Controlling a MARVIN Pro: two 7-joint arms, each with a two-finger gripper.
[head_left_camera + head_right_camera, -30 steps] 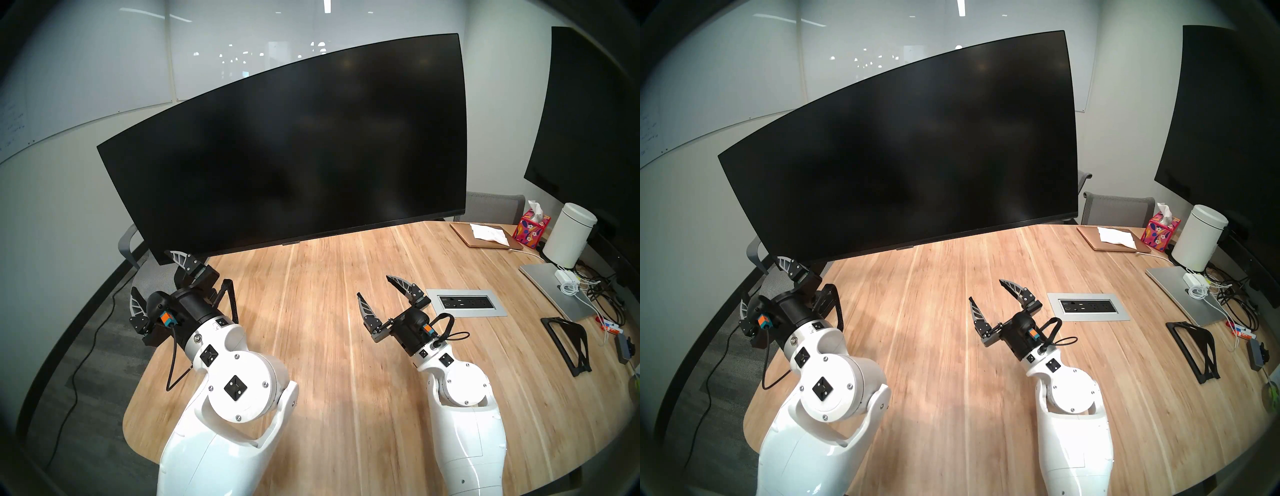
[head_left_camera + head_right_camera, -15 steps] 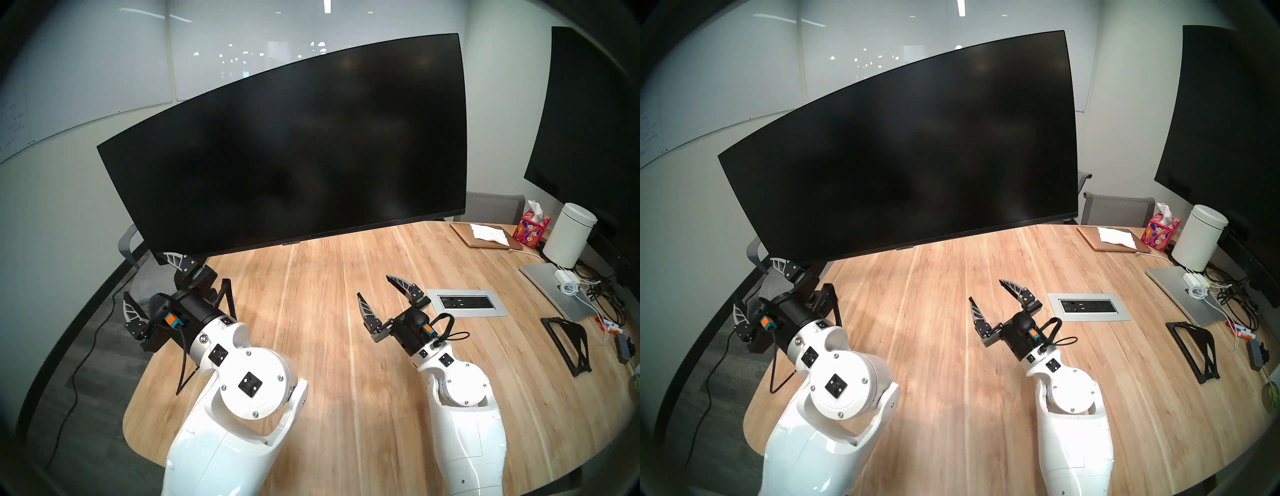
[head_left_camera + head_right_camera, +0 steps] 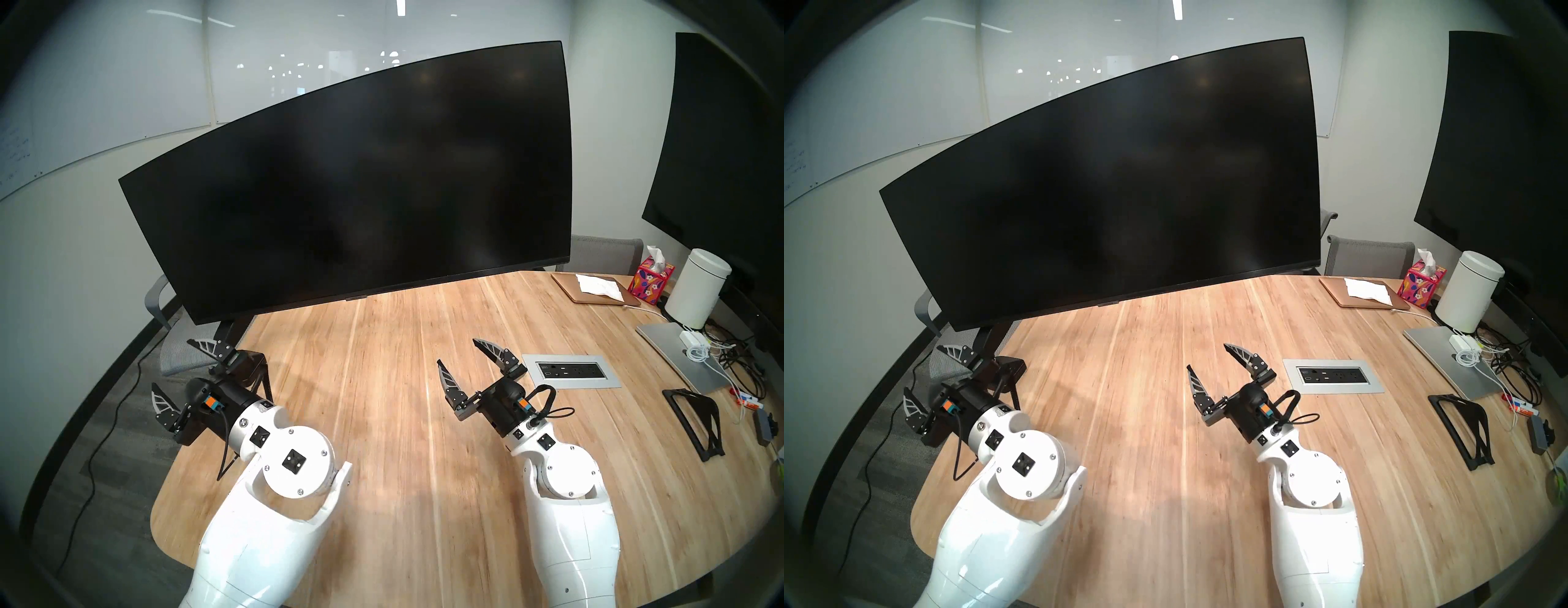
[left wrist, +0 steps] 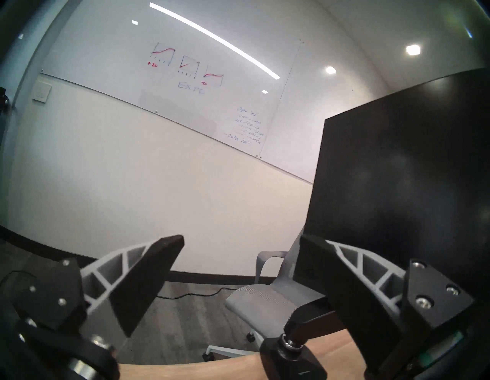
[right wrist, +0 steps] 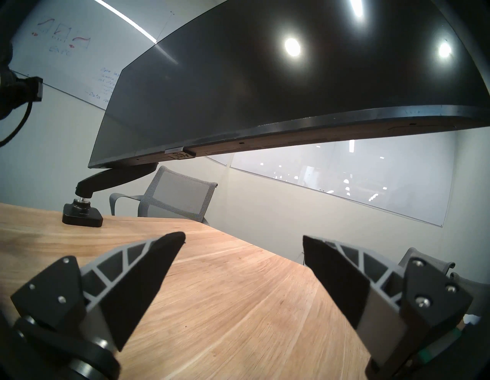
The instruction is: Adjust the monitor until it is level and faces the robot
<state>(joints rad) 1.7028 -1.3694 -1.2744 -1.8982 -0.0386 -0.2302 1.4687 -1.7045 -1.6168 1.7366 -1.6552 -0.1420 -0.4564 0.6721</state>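
Observation:
The wide curved black monitor (image 3: pixel 360 182) hangs tilted over the wooden table (image 3: pixel 382 403), its left end low and its right end high. Its black arm (image 5: pixel 111 177) runs down to a flat base (image 5: pixel 82 215) on the table's left side. My left gripper (image 3: pixel 172 363) is open and empty, just below and left of the monitor's lower left corner, apart from it. In the left wrist view the gripper (image 4: pixel 240 238) has the monitor's left edge (image 4: pixel 397 172) above its right finger. My right gripper (image 3: pixel 457 350) is open and empty over the table's middle, below the screen (image 5: pixel 265 79).
A larger flat black screen (image 3: pixel 729 148) stands at the far right. A power outlet box (image 3: pixel 570 371) is set in the table beside my right gripper. A silver laptop (image 3: pixel 679 356), white canister (image 3: pixel 695 293), tissue box (image 3: pixel 653 282), black stand (image 3: pixel 695 420) and cables crowd the right side. A grey chair (image 3: pixel 186 352) stands behind my left gripper.
My left gripper has dropped down and drawn back from the monitor's lower left corner, staying open. The monitor and the right arm have not moved.

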